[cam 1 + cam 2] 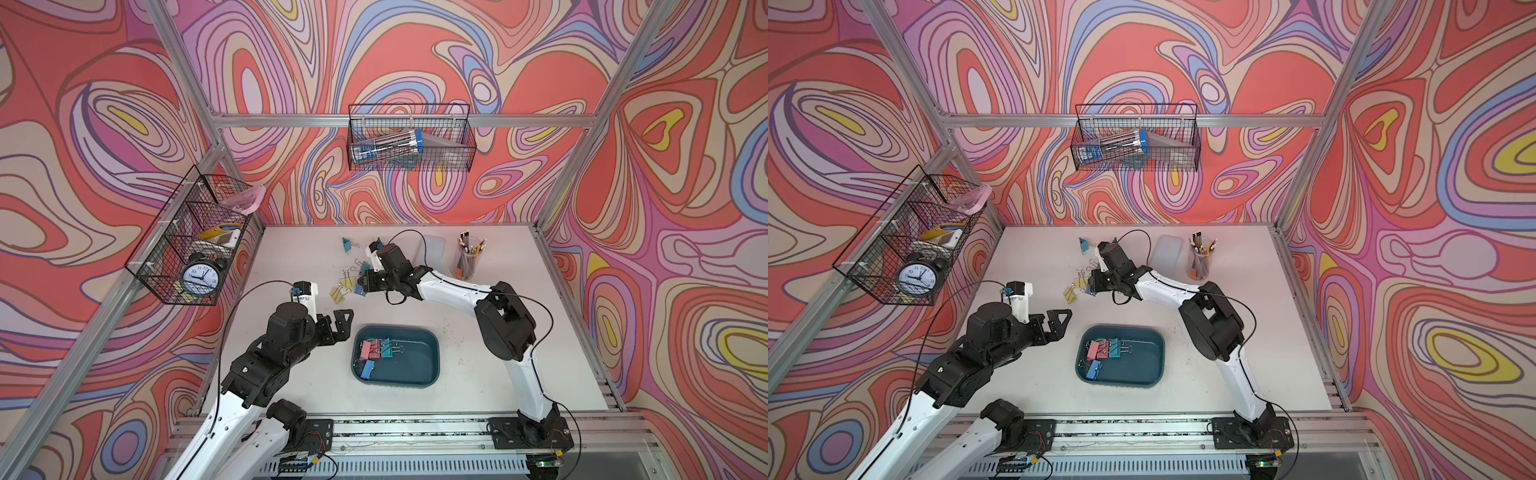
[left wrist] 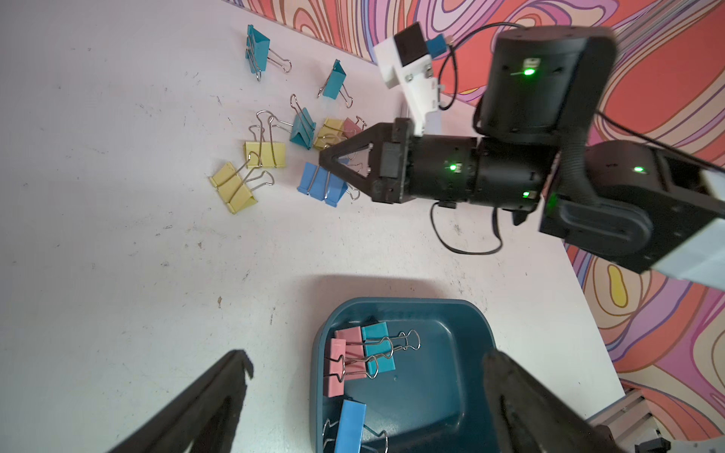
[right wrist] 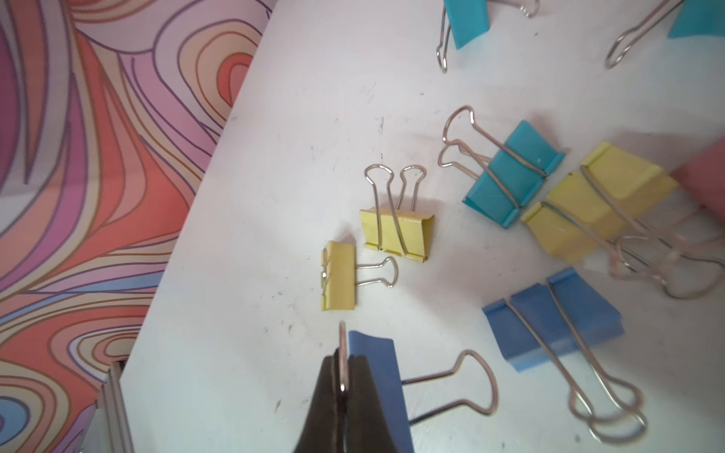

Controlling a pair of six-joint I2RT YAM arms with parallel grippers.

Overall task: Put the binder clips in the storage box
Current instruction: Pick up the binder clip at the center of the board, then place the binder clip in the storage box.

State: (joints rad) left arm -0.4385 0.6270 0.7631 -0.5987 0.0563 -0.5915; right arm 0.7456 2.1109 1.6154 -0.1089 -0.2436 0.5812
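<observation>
Your right fingers (image 3: 321, 396) pinch a blue clip's (image 3: 376, 361) wire handle; your left fingers (image 2: 212, 396) stand spread wide near the box (image 2: 451, 372), holding nothing.

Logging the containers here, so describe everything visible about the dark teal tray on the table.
The tray is a shallow dark teal rectangle with rounded corners, low walls and a flat floor, looking like smooth, glossy plastic. It is open-topped and sits flat on the white table, near its front edge. Inside, at one end, lie a cluster of pink and teal clips and one blue clip; the rest of the floor is bare. Nothing else seems to touch it.
</observation>
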